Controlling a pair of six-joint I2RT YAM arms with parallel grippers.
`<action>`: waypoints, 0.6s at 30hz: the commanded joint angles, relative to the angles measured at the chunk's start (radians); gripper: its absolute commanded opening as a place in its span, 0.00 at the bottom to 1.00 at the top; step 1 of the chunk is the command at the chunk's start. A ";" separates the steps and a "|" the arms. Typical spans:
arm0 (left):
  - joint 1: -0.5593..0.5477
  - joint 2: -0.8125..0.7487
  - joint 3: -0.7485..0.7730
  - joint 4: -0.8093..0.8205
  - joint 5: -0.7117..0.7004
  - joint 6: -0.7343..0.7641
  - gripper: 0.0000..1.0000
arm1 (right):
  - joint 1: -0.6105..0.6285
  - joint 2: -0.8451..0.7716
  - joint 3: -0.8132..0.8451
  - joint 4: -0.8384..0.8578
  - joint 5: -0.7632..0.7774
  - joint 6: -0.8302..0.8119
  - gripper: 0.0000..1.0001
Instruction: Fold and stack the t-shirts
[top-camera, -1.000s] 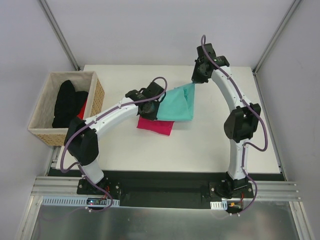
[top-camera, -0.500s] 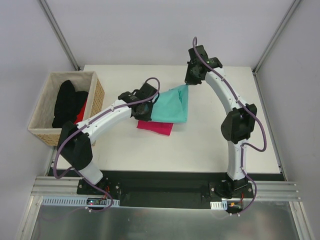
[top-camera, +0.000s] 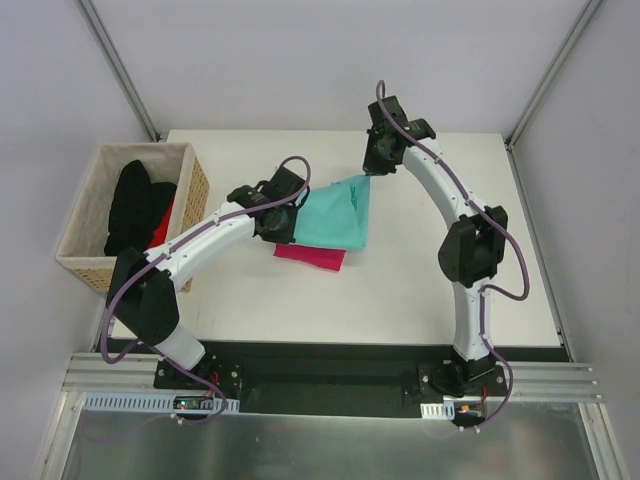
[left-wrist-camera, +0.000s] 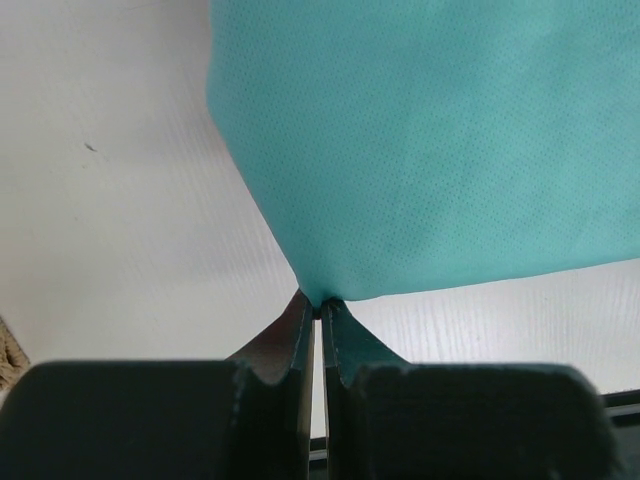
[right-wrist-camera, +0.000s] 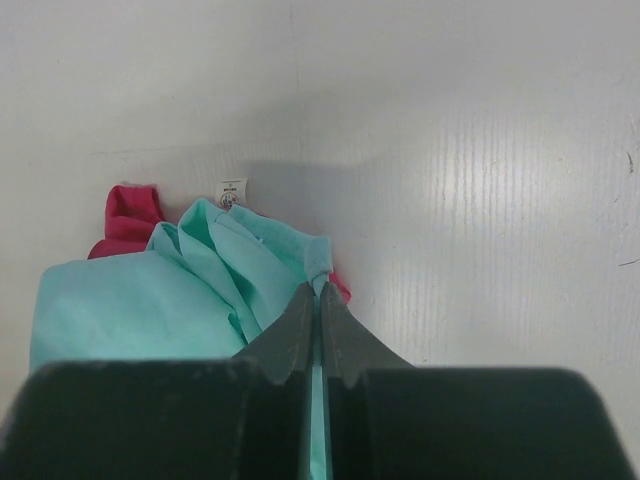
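Observation:
The teal t-shirt (top-camera: 335, 215) hangs stretched between both grippers above the table, over the folded magenta t-shirt (top-camera: 312, 256). My left gripper (top-camera: 292, 215) is shut on the teal shirt's left corner; in the left wrist view the cloth (left-wrist-camera: 430, 150) fans out from my closed gripper (left-wrist-camera: 320, 305). My right gripper (top-camera: 368, 172) is shut on the shirt's far corner; in the right wrist view it (right-wrist-camera: 320, 290) pinches bunched teal cloth (right-wrist-camera: 220, 270), with the magenta shirt (right-wrist-camera: 125, 220) and its white label (right-wrist-camera: 231, 187) beneath.
A wicker basket (top-camera: 90, 270) at the table's left edge holds a black garment (top-camera: 130, 205) and something red. Grey walls and metal posts stand around the white table (top-camera: 450, 290).
Both grippers have carried the teal shirt leftward over the last second; it now covers more of the magenta shirt.

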 joint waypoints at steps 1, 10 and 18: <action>0.021 -0.051 -0.019 -0.018 -0.018 -0.009 0.00 | 0.022 0.015 -0.007 0.021 0.005 0.018 0.01; 0.049 -0.057 -0.043 -0.016 -0.004 -0.001 0.00 | 0.050 0.036 -0.018 0.020 0.004 0.030 0.01; 0.058 -0.027 -0.042 -0.016 0.012 0.002 0.00 | 0.052 0.032 -0.067 0.034 0.010 0.033 0.01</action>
